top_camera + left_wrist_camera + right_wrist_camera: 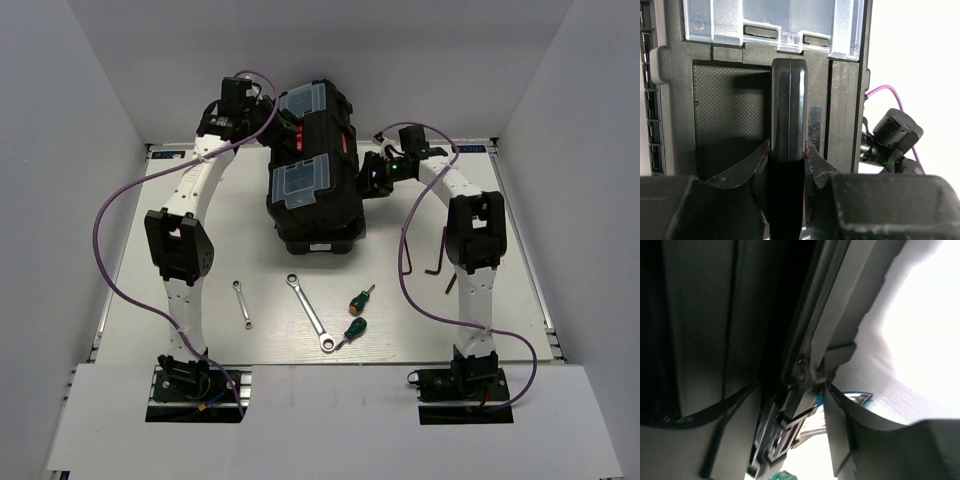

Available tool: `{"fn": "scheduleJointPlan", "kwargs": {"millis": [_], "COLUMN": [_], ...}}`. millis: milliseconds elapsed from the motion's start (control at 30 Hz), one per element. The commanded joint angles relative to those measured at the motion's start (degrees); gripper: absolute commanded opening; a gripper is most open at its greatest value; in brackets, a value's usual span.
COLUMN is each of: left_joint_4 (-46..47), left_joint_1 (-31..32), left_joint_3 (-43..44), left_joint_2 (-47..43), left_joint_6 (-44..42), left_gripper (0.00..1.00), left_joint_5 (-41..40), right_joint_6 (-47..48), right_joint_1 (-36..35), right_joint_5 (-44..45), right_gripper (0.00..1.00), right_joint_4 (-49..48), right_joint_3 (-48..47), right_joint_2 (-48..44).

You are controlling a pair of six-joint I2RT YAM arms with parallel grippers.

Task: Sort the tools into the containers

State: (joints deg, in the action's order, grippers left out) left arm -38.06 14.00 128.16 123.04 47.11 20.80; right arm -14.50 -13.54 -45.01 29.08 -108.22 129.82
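The toolbox (312, 170) stands mid-table (520, 300) toward the far edge, with the left gripper (788, 150) at its far-left end astride the handle (788, 100) and the right gripper (372, 178) against its right side. In front of it, toward the near edge, lie the short wrench (242, 304) on the left, the longer wrench (309, 312) in the middle and, right of that, two screwdrivers — one (361, 298) just behind the other (354, 330). The hex keys (408, 262) lie nearer the right edge — beside the right arm (470, 240), well apart from the wrenches.
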Motion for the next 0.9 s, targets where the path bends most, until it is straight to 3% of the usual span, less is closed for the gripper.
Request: {"fn": "scheduleJointPlan", "kwargs": {"millis": [0,233,267,333,633,867], "left_joint_4": [11.8,16.2,16.7,17.3,19.9,24.5], "left_joint_1": [-0.6,-2.8,-2.8,-3.5,-10.5,-15.6], "left_joint_3": [3.3,0.9,0.3,-1.1,-11.4,-17.1], "left_joint_2": [-9.3,-10.4,-10.4,-11.8,-17.5,-19.3], "left_joint_6": [7.0,9.7,10.3,10.3,10.8,12.7], "left_gripper": [0.0,0.0,0.0,0.0,0.0,0.0], "left_joint_5": [6.0,9.5,9.5,10.1,13.1,17.3], "right_joint_6": [1.3,1.8,2.0,2.5,4.0,4.6], "right_joint_1": [-1.9,-3.3,-3.5,-3.6,0.1,4.5], "right_joint_5": [6.0,13.6,14.2,17.3,32.2,33.4], "right_gripper": [0.54,0.25,0.11,0.0,0.0,0.0], "right_joint_4": [-1.2,-1.0,-0.9,-0.8,1.9,1.8], "right_joint_3": [-2.8,-0.7,-0.6,-0.3,1.7,7.2], "right_joint_2": [0.1,0.0,0.2,-0.6,-3.7,-7.3]}}
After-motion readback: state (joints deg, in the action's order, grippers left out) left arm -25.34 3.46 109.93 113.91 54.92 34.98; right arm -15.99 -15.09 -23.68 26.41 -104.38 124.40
